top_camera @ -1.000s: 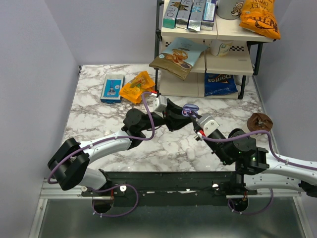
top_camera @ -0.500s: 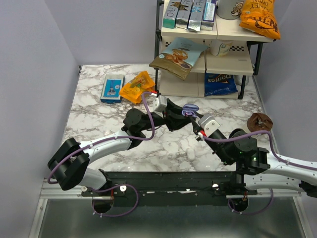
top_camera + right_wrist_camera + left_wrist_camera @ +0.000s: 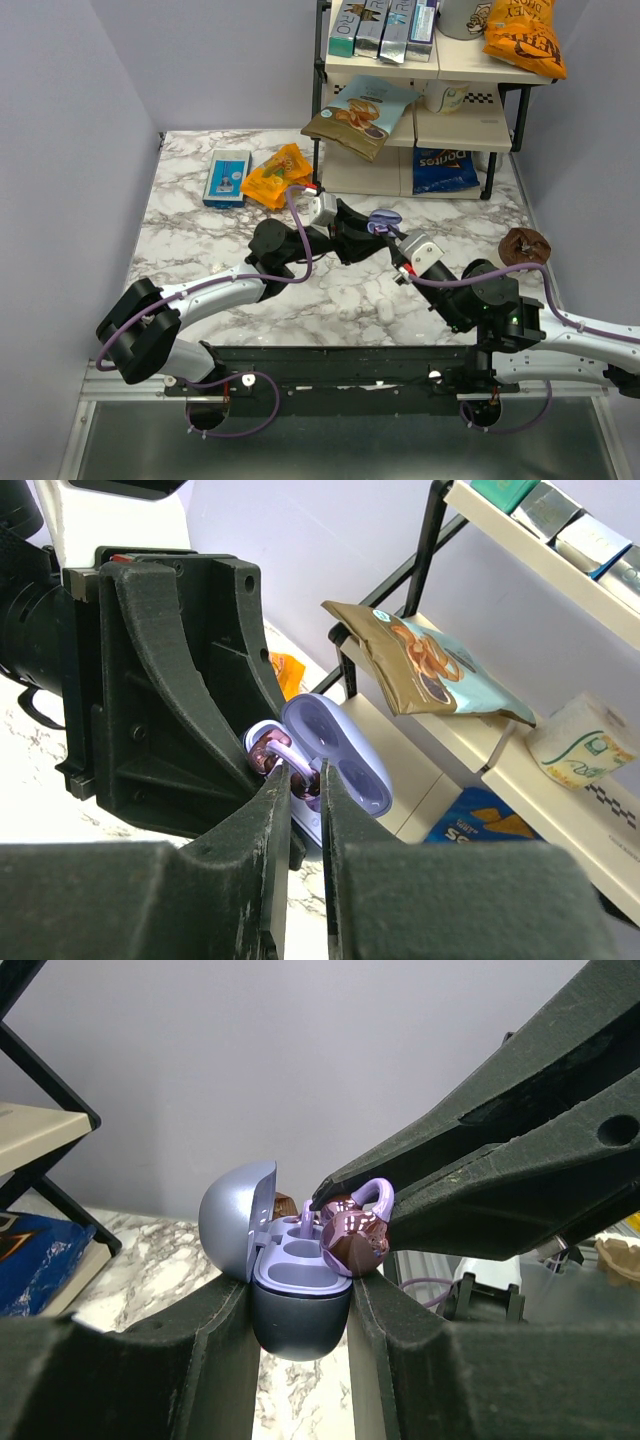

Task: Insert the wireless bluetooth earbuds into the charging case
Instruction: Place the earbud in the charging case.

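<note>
Overhead cam: right gripper [image 3: 393, 231] is holding still vs. a sec ago. Its white wrist block [image 3: 421, 247] is still sitting in the same spot in frame. Its tips are covering about as much of the charging case [image 3: 382, 220] as before. Case itself is sitting at the same height in frame.
</note>
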Action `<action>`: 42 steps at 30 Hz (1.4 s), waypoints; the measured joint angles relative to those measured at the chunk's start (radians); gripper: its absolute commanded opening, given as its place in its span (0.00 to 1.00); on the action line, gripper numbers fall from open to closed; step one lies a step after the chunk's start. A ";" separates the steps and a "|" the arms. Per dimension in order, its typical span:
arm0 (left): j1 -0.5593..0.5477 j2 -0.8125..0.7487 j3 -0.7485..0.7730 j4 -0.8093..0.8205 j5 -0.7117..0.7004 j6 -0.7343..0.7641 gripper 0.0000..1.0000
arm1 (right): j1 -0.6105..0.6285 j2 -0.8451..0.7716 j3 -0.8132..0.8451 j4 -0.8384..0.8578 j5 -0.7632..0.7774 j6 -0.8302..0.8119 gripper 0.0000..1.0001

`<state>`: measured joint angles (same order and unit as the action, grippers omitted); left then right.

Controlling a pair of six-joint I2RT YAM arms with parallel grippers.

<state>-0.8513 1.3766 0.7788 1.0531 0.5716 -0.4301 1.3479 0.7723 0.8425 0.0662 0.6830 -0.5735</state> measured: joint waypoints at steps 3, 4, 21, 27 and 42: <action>0.000 0.000 0.000 0.000 0.000 0.000 0.00 | 0.000 0.000 0.000 0.000 0.000 0.001 0.08; 0.000 0.000 -0.001 0.000 0.000 0.000 0.00 | 0.000 0.000 0.000 -0.001 0.000 0.002 0.05; 0.000 0.000 -0.022 0.061 0.002 0.006 0.00 | 0.000 0.011 0.049 -0.069 -0.003 0.099 0.01; -0.008 0.000 -0.023 0.061 0.005 0.042 0.00 | 0.000 0.019 0.068 -0.097 -0.003 0.124 0.01; -0.054 -0.023 -0.024 -0.024 0.005 0.165 0.00 | 0.000 0.035 0.084 -0.134 -0.004 0.151 0.01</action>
<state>-0.9054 1.3537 0.7547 1.0294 0.5766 -0.2653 1.3479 0.8078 0.9260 -0.0673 0.6792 -0.4225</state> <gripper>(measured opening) 0.410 0.201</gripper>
